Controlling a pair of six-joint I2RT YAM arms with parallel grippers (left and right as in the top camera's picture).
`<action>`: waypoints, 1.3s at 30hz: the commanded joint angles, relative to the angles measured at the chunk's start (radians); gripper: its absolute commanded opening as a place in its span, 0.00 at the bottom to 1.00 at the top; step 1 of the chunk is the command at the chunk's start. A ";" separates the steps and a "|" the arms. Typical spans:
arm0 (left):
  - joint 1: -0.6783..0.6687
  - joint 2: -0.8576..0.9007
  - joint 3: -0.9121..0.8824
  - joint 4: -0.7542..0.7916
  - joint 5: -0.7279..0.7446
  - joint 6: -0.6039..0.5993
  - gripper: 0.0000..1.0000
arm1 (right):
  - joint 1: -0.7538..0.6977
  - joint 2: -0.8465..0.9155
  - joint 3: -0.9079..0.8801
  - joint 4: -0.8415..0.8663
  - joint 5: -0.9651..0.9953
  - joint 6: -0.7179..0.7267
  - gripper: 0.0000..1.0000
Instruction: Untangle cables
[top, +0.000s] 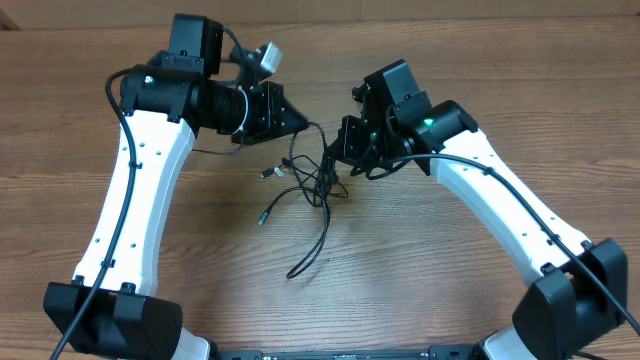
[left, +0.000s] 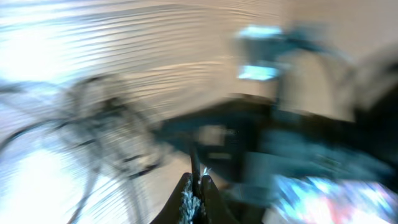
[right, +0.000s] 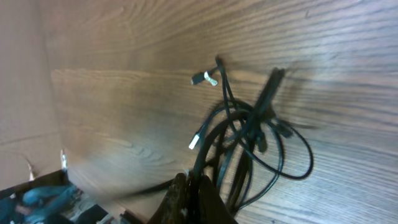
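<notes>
The cables lie as a loose black tangle on the wooden table between my two arms, and one strand trails toward the front. My left gripper is shut on a thin black strand that runs down into the tangle; the left wrist view is badly blurred but shows the jaws pinched on that strand. My right gripper sits at the tangle's right edge, shut on a cable. In the right wrist view the looped cables spread beyond the jaws, with small plugs sticking out.
A tan board borders the table's far edge and shows at the left of the right wrist view. Both arm bases stand at the front corners. Thick black wires run along each arm.
</notes>
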 joint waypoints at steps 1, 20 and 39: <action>0.001 -0.029 0.012 -0.054 -0.403 -0.140 0.04 | -0.021 -0.133 0.053 0.011 0.085 -0.030 0.04; -0.007 -0.029 0.012 -0.024 -0.098 0.089 0.04 | -0.017 -0.281 0.043 -0.060 0.159 -0.082 0.34; -0.010 -0.029 0.012 -0.014 -0.130 0.022 0.04 | 0.121 0.082 0.043 0.029 0.046 -0.093 0.34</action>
